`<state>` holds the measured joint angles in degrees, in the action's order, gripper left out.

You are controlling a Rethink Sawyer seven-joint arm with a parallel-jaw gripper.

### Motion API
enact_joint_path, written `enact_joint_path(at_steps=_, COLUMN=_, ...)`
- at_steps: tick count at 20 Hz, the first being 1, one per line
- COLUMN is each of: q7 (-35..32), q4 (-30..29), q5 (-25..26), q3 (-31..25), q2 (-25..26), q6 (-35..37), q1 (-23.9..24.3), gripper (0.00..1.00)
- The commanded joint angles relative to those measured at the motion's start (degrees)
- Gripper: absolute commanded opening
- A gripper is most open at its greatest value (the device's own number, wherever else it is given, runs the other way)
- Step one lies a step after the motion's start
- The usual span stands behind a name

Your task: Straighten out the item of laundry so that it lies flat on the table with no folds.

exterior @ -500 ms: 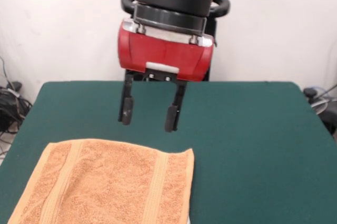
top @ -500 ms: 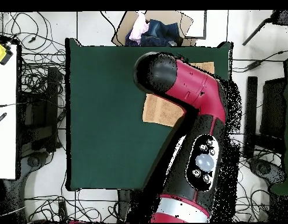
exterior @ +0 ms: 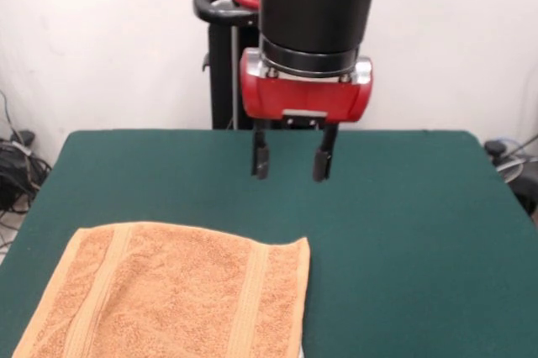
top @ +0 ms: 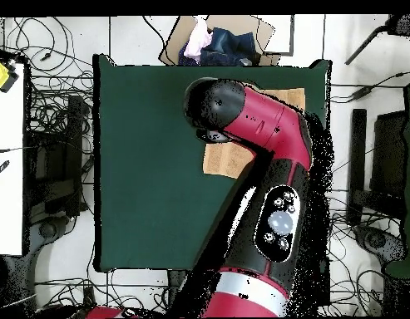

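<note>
The gripper (exterior: pixel 290 162) is lowered and drawn back toward the pedestal compared with half a second earlier. In the front view it is shifted to the picture's right and higher, so that its fingertips (exterior: pixel 261 165) are now seen over the far part of the table (exterior: pixel 403 232), well apart from the towel (exterior: pixel 176 291), where before they were closer above the towel's far edge. More of the arm's (exterior: pixel 318 5) red upper segment is brought into that view at the top. In the overhead view the arm's dark end (top: pixel 212 104) is moved slightly toward the picture's left and bottom, and a little less of the towel is left uncovered.
</note>
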<state>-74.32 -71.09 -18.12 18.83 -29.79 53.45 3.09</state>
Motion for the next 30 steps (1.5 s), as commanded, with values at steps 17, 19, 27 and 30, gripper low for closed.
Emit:
enact_joint_path(at_steps=17, q7=-15.2, q4=-2.7, q5=-0.3, q3=-3.3, q2=3.6, q6=4.1, q1=1.0, gripper=1.00)
enact_joint_path(at_steps=19, q7=-15.4, q4=-3.2, q5=-0.4, q3=-3.7, q2=4.4, q6=1.8, q1=1.1, gripper=1.00)
enact_joint_path(at_steps=27, q7=-15.2, q4=-4.4, q5=-1.2, q3=-5.8, q2=9.1, q6=-8.6, q1=1.9, gripper=1.00)
enact_joint_path(at_steps=30, q7=-15.6, q4=-5.4, q5=-1.4, q3=-5.8, q2=10.1, q6=-11.7, q1=1.8, gripper=1.00)
